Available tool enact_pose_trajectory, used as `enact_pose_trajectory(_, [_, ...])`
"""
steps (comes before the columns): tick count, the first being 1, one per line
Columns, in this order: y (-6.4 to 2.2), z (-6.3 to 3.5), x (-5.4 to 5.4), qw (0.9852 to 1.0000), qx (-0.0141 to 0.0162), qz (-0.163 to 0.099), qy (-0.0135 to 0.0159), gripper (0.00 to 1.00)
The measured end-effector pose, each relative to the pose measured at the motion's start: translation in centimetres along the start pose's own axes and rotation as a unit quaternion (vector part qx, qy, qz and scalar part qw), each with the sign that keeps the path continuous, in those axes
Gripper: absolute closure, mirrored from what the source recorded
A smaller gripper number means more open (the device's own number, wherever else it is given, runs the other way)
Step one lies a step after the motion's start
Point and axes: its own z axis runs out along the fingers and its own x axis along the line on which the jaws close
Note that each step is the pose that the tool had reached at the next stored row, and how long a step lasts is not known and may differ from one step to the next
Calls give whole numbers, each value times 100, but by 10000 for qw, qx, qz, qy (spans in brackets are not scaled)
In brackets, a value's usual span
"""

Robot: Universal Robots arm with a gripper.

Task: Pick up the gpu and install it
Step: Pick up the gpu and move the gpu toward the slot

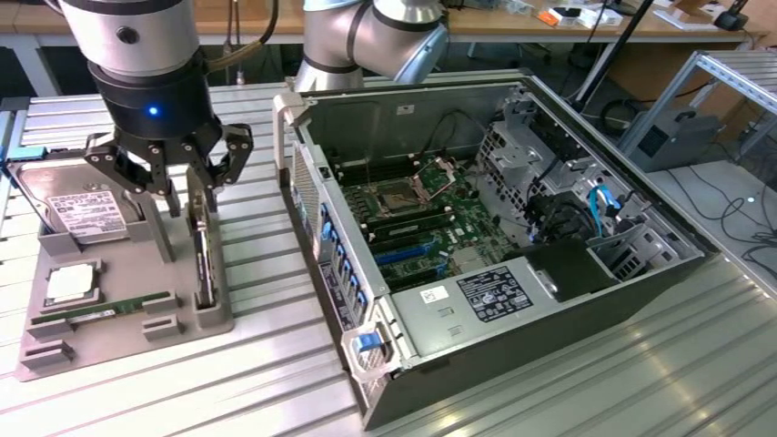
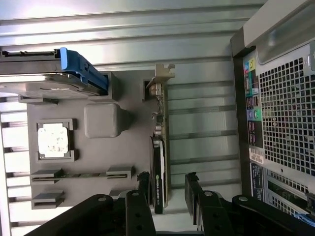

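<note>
1. The gripper (image 1: 192, 202) is seen released, with its jaws partly open; it is poised low over the grey holder tray (image 1: 122, 341), at the exterior view's left.
2. The gpu (image 1: 206, 269) is stood on its long edge in a slot along the side of the tray nearest the computer case (image 1: 510, 273); one end of the card is flanked by the parted fingers (image 2: 143, 183), one on each face; whether the card is touched by them cannot be told.
3. In the wrist view the black cooler is seen on one face of the gpu (image 2: 158, 162); the silver end bracket (image 2: 164, 76) is found at the end away from the gripper (image 2: 167, 189).
4. A hard drive (image 1: 75, 211) with a white label is propped tilted at the tray's far end; a processor chip (image 1: 73, 282) is laid flat beside it; a RAM stick (image 1: 104, 312) is slotted on edge nearer the tray's front.
5. The computer case is laid on its side with its open face turned up, so that the motherboard (image 1: 413, 218) is exposed; it is set just beside the tray on the ribbed metal table (image 1: 583, 391).
</note>
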Motion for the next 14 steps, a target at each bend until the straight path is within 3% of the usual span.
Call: enact_pose_trajectory(14, [-32,168,17,10000,0,-1,0,58])
